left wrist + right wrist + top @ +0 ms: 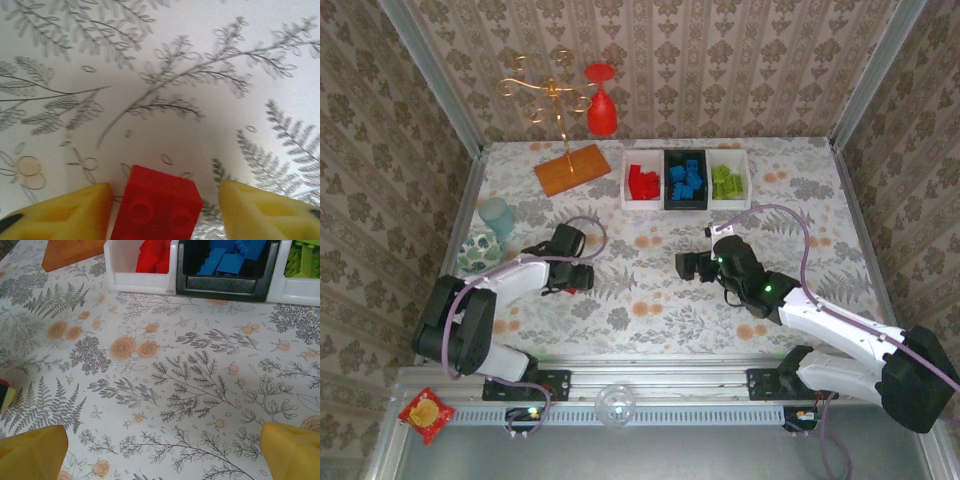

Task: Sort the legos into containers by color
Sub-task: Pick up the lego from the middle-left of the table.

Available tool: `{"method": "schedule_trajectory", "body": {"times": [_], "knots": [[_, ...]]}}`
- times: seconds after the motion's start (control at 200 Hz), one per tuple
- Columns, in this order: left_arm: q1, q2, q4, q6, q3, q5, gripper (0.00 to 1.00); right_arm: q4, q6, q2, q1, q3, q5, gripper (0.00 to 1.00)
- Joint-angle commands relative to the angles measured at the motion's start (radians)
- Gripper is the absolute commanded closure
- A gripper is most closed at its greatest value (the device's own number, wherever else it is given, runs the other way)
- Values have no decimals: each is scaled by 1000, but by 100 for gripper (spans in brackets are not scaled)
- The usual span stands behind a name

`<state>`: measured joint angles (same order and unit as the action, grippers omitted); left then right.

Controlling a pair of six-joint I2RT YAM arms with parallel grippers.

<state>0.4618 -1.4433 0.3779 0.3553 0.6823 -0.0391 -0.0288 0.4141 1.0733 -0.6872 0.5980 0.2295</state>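
The left gripper [165, 194] is closing, its yellow fingers [65, 215] flanking a small red plastic lego brick [160, 210] on the fern-printed worktop [175, 75], the right gripper [160, 435] gapes wide, and farther back a white rectangular tray [135, 282] holds red bricks [152, 257], a black tray [225, 287] blue bricks [230, 260], and another white tray [295, 290] lime-green bricks [302, 262].

Three trays [686, 207] stand side by side at the far part of the table [650, 300], with bricks [686, 180] in each. A board [571, 168] lies just left of them. A cup [497, 216] stands near the left edge, with a bowl [478, 252] before it. A single brick [157, 205] lies on the table between the jaws of the left arm [515, 275].
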Motion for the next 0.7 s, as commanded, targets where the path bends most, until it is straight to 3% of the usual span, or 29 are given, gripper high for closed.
{"method": "schedule_trajectory", "body": {"times": [0.0,0.325,0.43,0.515,0.605,0.695], "knots": [[44,-8,59,18,16,-14,47,10,-12,-8,5,-6,21,0],[121,-7,30,34,39,-118,67,10,-9,-7,7,-4,9,0],[169,51,-61,28,64,-117,68,18,-14,-15,5,-5,-24,0],[167,72,-172,28,98,-86,68,74,-31,-9,5,-15,-121,0],[163,27,-250,9,195,-83,68,120,-34,12,3,-7,-217,0],[161,-65,-304,-31,324,-77,68,145,-22,18,2,6,-238,0]]}}
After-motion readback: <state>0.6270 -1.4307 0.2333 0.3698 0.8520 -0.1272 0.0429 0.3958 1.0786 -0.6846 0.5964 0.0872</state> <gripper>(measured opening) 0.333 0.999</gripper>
